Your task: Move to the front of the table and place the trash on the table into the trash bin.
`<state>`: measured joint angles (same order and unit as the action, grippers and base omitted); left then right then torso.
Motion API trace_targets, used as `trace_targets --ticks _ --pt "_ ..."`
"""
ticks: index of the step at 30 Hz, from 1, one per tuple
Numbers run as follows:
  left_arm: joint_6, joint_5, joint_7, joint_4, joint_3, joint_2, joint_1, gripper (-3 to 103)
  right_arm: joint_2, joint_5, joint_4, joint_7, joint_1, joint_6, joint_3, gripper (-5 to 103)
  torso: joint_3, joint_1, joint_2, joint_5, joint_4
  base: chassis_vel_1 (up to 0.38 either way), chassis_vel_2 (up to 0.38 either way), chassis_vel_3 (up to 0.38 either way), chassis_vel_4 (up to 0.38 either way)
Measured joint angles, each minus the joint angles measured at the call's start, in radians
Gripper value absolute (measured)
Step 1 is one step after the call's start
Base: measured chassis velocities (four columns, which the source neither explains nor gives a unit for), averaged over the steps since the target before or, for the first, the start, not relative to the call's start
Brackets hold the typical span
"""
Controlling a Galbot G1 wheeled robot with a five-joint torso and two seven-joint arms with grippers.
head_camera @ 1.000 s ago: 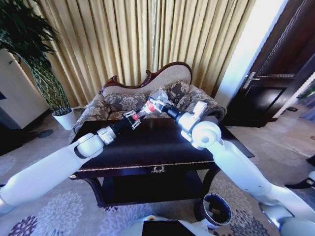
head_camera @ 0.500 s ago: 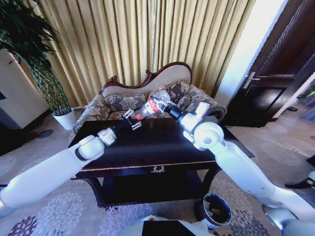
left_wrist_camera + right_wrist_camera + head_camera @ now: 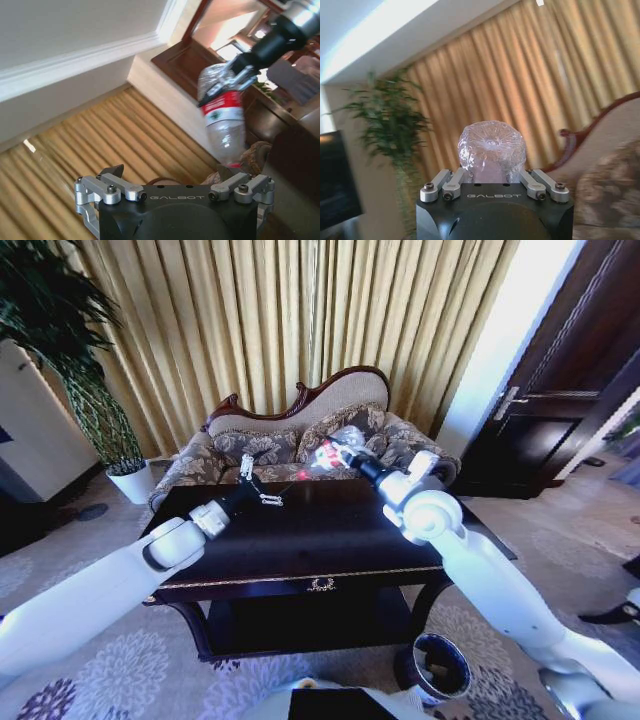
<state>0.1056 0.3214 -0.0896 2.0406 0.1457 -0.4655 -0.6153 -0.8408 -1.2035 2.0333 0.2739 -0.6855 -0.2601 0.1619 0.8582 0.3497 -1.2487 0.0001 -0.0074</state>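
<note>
Above the far side of the dark glossy table (image 3: 330, 540), the right gripper (image 3: 335, 454) holds the clear plastic bottle (image 3: 338, 448) up in the air, its jaws closed on the bottle's body near the red-and-white label. From the left wrist camera the bottle (image 3: 223, 117) hangs tilted with its red cap end downward, the right gripper (image 3: 227, 85) pinching it from the side. From the right wrist camera the ribbed base of the bottle (image 3: 492, 150) bulges up between the right gripper (image 3: 492, 185) fingers. The left gripper (image 3: 256, 488) is well above the tabletop, near the bottle but apart from it, jaws spread wide and holding nothing; its own camera shows the left gripper (image 3: 172, 187) fingertips well apart. The small round black trash bin (image 3: 440, 665) stands on the patterned carpet (image 3: 150, 660) by the table's front right leg; something pale may lie inside it, though that is hard to make out.
</note>
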Motion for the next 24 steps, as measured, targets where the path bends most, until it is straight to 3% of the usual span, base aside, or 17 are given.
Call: trace_targets --ticks 3,5,8,14,17,19,21,24 --pt "-0.057 0.098 -0.038 0.013 -0.16 0.011 -0.119 100 0.036 0.131 -0.006 0.003 -0.09 -0.003 0.061 28 0.0 0.0 0.0 -0.0001 -0.0002 0.0 0.0 0.0 0.0" --pt "-0.069 0.121 -0.054 0.014 -0.192 0.013 -0.141 100 0.042 0.16 -0.007 0.003 -0.109 -0.003 0.073 28 0.0 0.0 0.0 -0.0001 -0.0001 0.0 0.0 0.0 0.0" --pt "-0.112 0.214 -0.156 0.017 -0.279 0.015 -0.187 100 0.048 0.26 -0.003 0.012 -0.176 0.0 0.112 28 0.0 0.0 0.0 0.0 -0.0001 0.0 0.0 0.0 0.0" --pt "-0.182 0.316 -0.247 0.019 -0.398 0.006 -0.236 100 0.043 0.328 0.014 0.058 -0.241 0.005 0.146 28 0.0 0.0 0.0 0.0 -0.0001 0.0 0.0 0.0 0.0" --pt "-0.239 0.397 -0.304 0.018 -0.552 -0.017 -0.322 100 0.038 0.372 0.028 0.082 -0.308 0.01 0.186 28 0.0 0.0 0.0 0.0001 -0.0001 0.0 0.0 0.0 0.0" --pt "-0.245 0.404 -0.308 0.017 -0.583 -0.023 -0.346 100 0.037 0.376 0.034 0.086 -0.325 0.01 0.197 28 0.0 0.0 0.0 -0.0001 -0.0001 0.0 0.0 0.0 0.0" --pt "-0.269 0.435 -0.319 0.014 -0.72 -0.058 -0.471 100 0.034 0.384 0.058 0.094 -0.397 0.01 0.247 28 0.0 0.0 0.0 0.0 0.0001 0.0 0.0 0.0 0.0" --pt "-0.294 0.466 -0.331 0.023 -0.808 -0.093 -0.549 100 0.032 0.394 0.073 0.094 -0.452 0.01 0.287 28 0.0 0.0 0.0 -0.0007 0.0 0.0 0.0 0.0 0.0"
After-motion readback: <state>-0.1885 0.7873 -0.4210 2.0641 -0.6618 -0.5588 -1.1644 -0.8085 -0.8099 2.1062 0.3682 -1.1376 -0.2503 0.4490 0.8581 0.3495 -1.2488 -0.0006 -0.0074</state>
